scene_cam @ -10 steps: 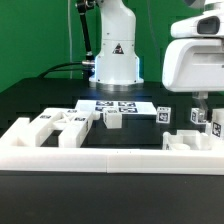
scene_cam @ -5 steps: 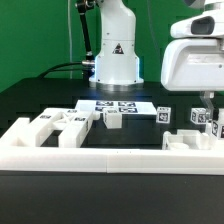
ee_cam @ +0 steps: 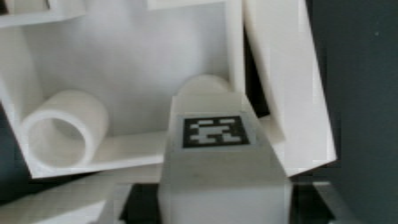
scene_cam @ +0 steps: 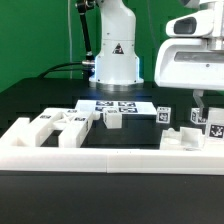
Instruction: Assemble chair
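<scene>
1. The chair [scene_cam: 60,125] is not built yet. Its chunky matte white parts lie loose on the black table [scene_cam: 30,100], behind the long barrier wall [scene_cam: 100,155]. One cluster sits at the exterior view's left, a small block [scene_cam: 115,119] lies just in front of the marker board [scene_cam: 120,104], and another group [scene_cam: 207,128] sits at the exterior view's right, under the arm. I judge these parts to be rigid, light, and not fragile. Their smooth plastic faces could slip under a weak pinch.

2. In the wrist view, a walled piece [ee_cam: 285,90] lies below the hand. Its sides look thin and upright. A short round stub [ee_cam: 63,130] shows inside its corner, though I cannot tell whether the stub is joined to it. The thin rims look like poor places to grasp, while the thicker slab edges look better.

3. A tapered piece [ee_cam: 217,175] runs up the middle of the wrist view, between the fingers. Its flat opposite flanks suit a two-finger pinch. A hold near its wider end would probably resist twisting best.

4. The gripper [scene_cam: 200,103] hangs low over the right-hand group with its jaws clamped on the tapered piece. The exterior view alone does not show the contact.

5. A marker tag [ee_cam: 217,130] sits on the tapered piece's upper face, clear of the fingers.
</scene>
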Robot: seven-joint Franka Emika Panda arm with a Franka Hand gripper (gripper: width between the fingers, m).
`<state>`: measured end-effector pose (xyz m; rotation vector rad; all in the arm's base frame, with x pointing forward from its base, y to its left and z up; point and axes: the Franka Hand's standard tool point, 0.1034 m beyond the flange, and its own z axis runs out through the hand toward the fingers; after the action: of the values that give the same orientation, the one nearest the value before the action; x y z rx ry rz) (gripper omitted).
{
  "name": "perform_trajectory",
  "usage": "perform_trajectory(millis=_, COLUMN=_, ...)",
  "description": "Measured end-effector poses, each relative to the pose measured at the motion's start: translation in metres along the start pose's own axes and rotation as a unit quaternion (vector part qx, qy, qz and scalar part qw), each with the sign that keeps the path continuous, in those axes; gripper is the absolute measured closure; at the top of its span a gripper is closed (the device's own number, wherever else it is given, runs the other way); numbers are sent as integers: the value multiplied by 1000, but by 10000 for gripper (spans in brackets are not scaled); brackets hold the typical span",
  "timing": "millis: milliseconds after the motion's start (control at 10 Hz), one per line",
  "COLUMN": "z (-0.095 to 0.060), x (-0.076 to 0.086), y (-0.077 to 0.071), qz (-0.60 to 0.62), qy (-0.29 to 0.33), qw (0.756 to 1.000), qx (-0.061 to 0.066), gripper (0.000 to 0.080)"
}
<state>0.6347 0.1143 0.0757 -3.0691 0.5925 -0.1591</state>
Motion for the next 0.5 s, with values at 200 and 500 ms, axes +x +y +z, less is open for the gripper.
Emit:
perform_trajectory(millis=200, z=0, x=2, y=9, qz=54, qy=0, qw=999, qx=-9, gripper=507)
perform_trajectory(millis=500, z=-3, x=-1, y=5, qz=32, qy=0, qw=999, qx=-7, gripper=205)
